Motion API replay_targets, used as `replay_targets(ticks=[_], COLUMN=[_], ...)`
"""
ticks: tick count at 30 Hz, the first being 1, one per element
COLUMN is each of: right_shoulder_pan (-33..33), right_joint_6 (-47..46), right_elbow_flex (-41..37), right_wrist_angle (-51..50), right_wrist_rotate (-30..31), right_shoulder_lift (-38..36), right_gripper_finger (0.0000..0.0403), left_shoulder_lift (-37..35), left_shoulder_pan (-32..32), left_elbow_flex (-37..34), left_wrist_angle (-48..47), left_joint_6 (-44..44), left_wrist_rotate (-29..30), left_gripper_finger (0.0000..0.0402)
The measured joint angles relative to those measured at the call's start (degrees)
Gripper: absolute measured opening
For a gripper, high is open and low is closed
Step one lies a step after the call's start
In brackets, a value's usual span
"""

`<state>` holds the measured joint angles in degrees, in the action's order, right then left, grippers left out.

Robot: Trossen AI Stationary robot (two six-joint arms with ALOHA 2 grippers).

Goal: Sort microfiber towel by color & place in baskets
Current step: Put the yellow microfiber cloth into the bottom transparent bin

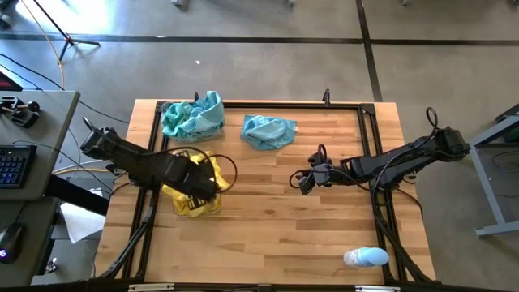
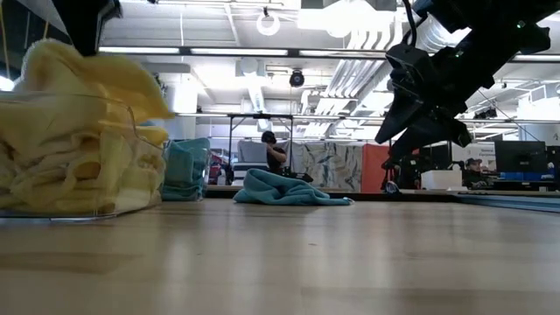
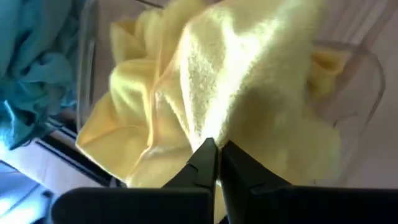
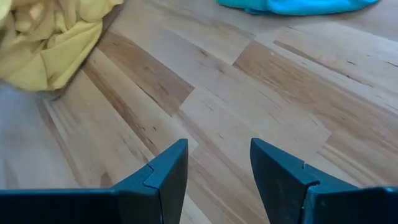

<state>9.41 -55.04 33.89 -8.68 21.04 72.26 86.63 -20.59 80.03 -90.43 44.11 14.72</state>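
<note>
A clear basket [image 1: 212, 208] at the table's left holds a heap of yellow microfiber towels [image 1: 188, 201], which rise above its rim. My left gripper [image 3: 216, 148] hangs over this heap, pointing steeply down, shut with nothing between its fingers. A second basket [image 1: 166, 109] at the far left holds teal towels [image 1: 193, 116]. One loose teal towel [image 1: 269, 130] lies crumpled on the wood near the far edge. My right gripper [image 4: 217, 163] stands open above bare wood right of the table's middle, short of that towel.
A small pale-blue-and-white rounded object [image 1: 366, 257] lies near the front right corner. Black frame rails [image 1: 369, 122] run along the table's edges. Bare wood [image 1: 276, 219] spreads between the yellow basket and my right gripper.
</note>
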Motion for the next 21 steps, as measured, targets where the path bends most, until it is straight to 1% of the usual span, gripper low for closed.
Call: replay_targets(ticks=[6,9,12,17,19,21], right_shoulder_pan=[0.0,0.0,0.0,0.0,0.0,0.0], right_joint_6=[1.0,1.5,1.5,1.6,1.5,1.6], right_elbow_flex=[0.0,0.0,0.0,0.0,0.0,0.0], right_wrist_angle=[-0.3,-0.3,-0.3,-0.3,-0.3,-0.3], right_wrist_rotate=[0.3,0.4,0.4,0.8,0.8,0.8], right_shoulder_lift=[0.6,0.6,0.5,0.6,0.6,0.5], right_gripper_finger=[0.0169,0.0169,0.0169,0.0169,0.0169,0.0169], left_shoulder_lift=[-6.7,-10.1,-13.2,-17.7,-19.8,-21.9], left_shoulder_pan=[-0.7,-1.4,-1.8,-2.0,-2.0,-1.9], left_elbow_flex=[-0.1,-0.1,-0.1,-0.2,-1.1,-3.0], left_wrist_angle=[0.1,0.3,0.4,0.5,0.5,0.4], left_joint_6=[9.6,12.5,12.8,11.3,10.8,10.8], left_wrist_rotate=[5.1,6.3,7.5,7.7,7.6,6.3], left_gripper_finger=[0.0001,0.0001,0.0,0.0,0.0,0.0])
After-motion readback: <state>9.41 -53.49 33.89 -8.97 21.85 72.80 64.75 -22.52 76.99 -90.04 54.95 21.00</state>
